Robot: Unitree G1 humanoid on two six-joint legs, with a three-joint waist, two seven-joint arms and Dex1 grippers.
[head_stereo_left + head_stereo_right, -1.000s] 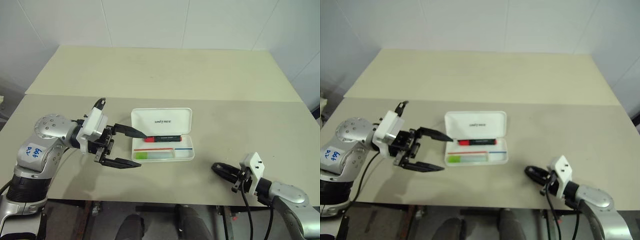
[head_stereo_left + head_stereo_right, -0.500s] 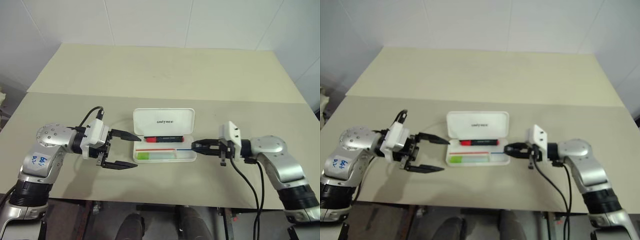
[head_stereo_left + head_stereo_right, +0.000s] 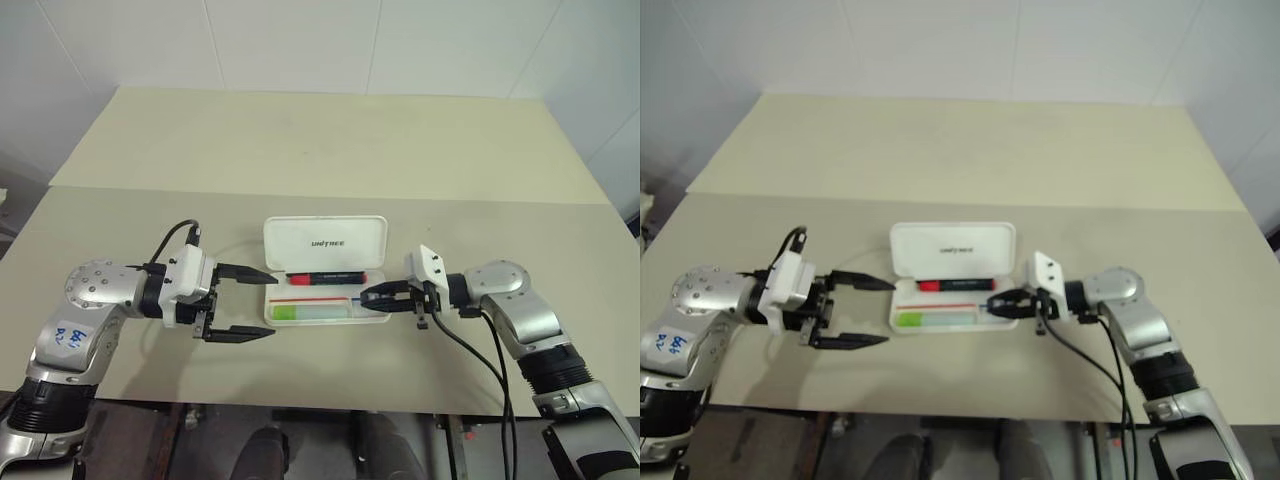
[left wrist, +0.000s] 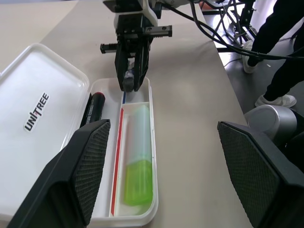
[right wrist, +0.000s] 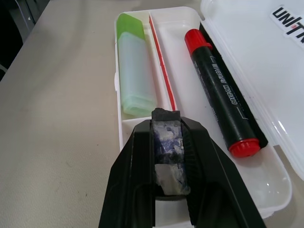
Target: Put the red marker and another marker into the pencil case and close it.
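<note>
Left eye view first: shows the left gripper (image 3: 272, 303) spread wide and holding nothing. Puts the pencil case (image 3: 325, 243) just past its tips, lid flipped up on the far side, flat on the table (image 3: 300, 150). Has the right gripper (image 3: 365, 297) coming in from the opposite end, clenched, tips right over the case's end wall. So sandwiches the case between the two grippers.

Right eye view: same story, nothing new.

Left wrist view: looks straight down the open tray between the wide-apart fingers. Shows another marker (image 4: 137, 171) (the lime-ended one) lying in the near compartment just ahead of the left gripper, and the red marker (image 4: 95, 107) tucked in the slot by the hinge, beyond the red divider line. Also catches a person's legs (image 4: 278, 52) off past the table edge (not involved).

Right wrist view: shows the fingers pinched on a small bluish-grey piece (image 5: 167, 137), hard to say what exactly. Places both markers just beyond those tips, inside the tray.

Reads as the loading step almost done, with closing to follow. Probably calls for getting the little piece dropped in or taken clear of the tray (can't tell which) and the right gripper out of the way, then nudging the lid over from the hinge side and pressing it down till it snaps. Needs care not to shove the light case sideways.
</note>
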